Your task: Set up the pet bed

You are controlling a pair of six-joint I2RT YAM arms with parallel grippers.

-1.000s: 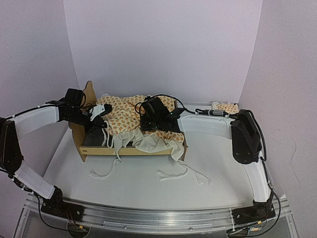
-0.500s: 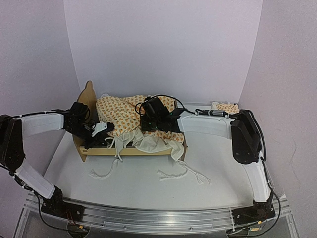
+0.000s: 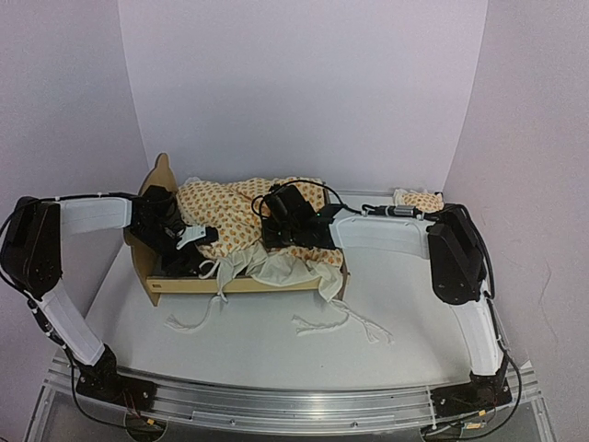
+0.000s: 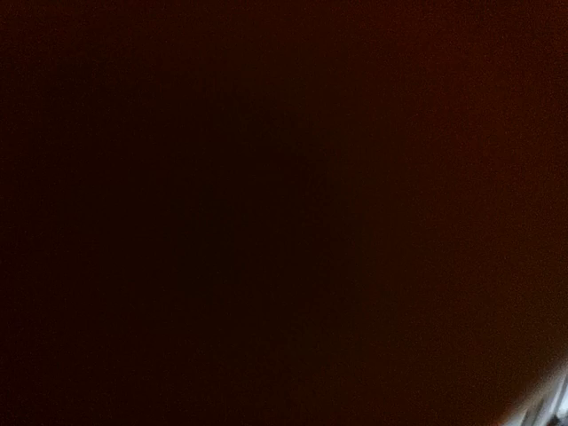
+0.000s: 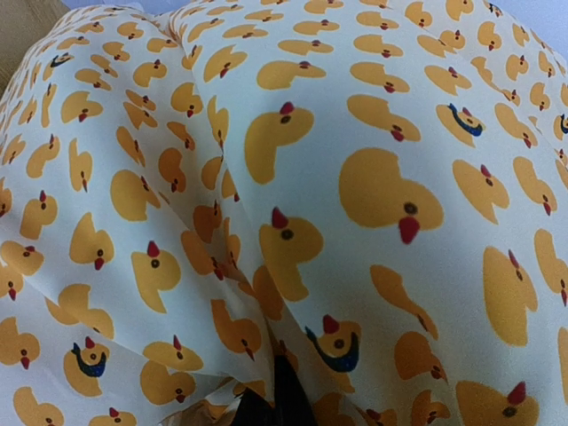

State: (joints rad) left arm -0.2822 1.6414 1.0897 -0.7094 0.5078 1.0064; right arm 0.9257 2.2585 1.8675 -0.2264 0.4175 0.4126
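The pet bed [image 3: 189, 286] is a light plywood frame standing left of centre, its headboard [image 3: 163, 175] at the left end. A duck-patterned mattress cushion [image 3: 225, 210] lies bunched across it, white ruffle hanging over the front rail. My left gripper [image 3: 190, 241] sits low inside the bed's head end, at the cushion's edge; its wrist view is dark, so its jaws do not show. My right gripper [image 3: 274, 232] rests on the cushion's middle. In the right wrist view the duck fabric [image 5: 293, 177] folds into a pinch at the dark fingertip [image 5: 286, 401].
A small matching pillow [image 3: 420, 199] lies at the back right by the right arm's elbow. White tie strings [image 3: 342, 323] trail on the table in front of the bed, with more tie strings [image 3: 191, 319] at the front left. Walls close in on both sides.
My left gripper has dropped from above the cushion's left edge down into the bed's head end, and the cushion edge there has shifted. The right gripper has stayed on the cushion.
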